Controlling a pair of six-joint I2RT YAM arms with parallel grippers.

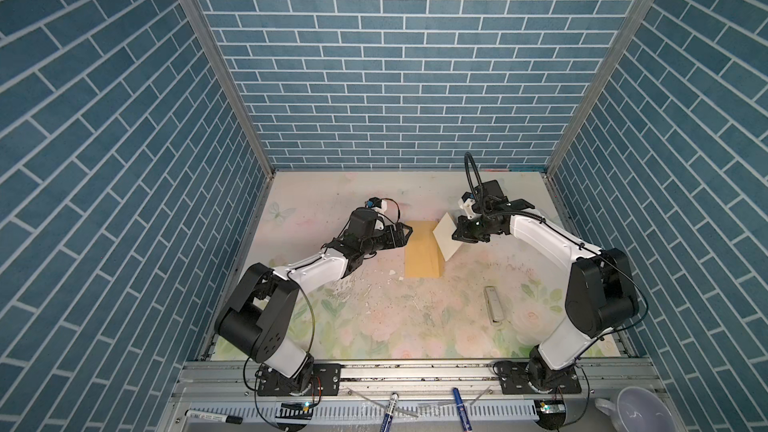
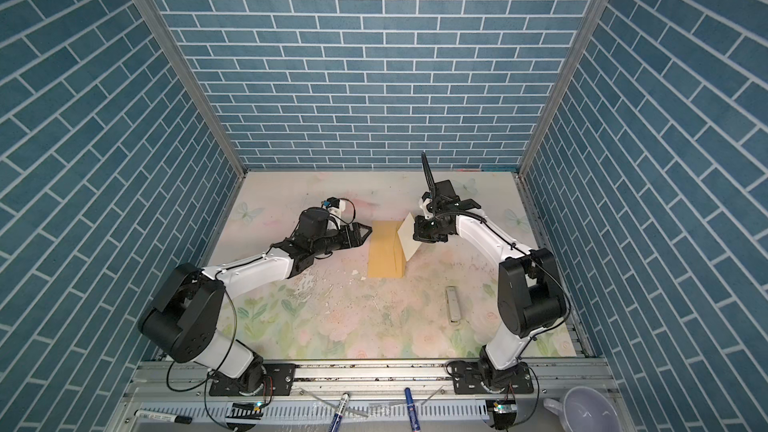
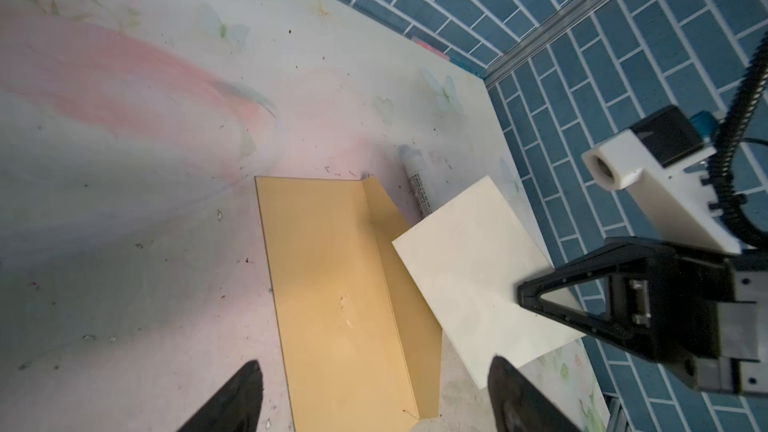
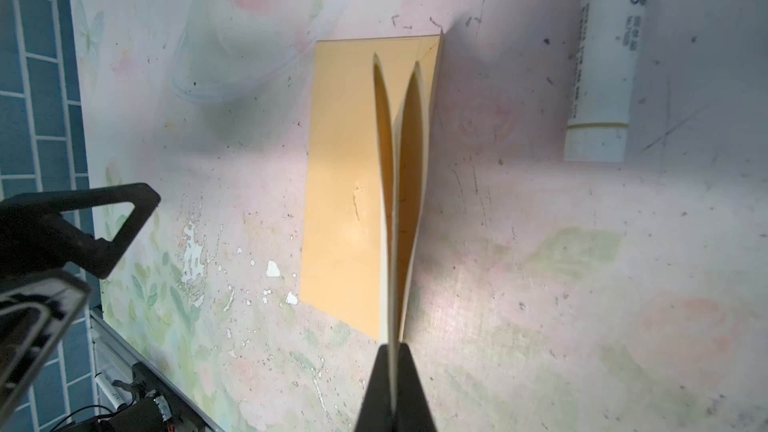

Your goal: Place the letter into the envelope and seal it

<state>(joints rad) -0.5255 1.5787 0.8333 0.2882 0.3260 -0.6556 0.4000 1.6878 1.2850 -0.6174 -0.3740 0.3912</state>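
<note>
Floral tabletop [image 1: 374, 326]: mustard envelope [image 1: 419, 255], folded letter [image 1: 446, 236]

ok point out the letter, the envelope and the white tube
letter [image 3: 465, 276]: left wrist view, middle of its pale face
envelope [image 1: 417, 255]: in a top view, centre of its yellow body
white tube [image 4: 602, 76]: right wrist view, middle of its barrel

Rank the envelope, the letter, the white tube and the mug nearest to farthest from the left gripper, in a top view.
1. envelope, right beside the left gripper.
2. letter, just beyond, in the right gripper.
3. white tube, farther right, nearer the front.
4. mug, far front-right corner.
</note>
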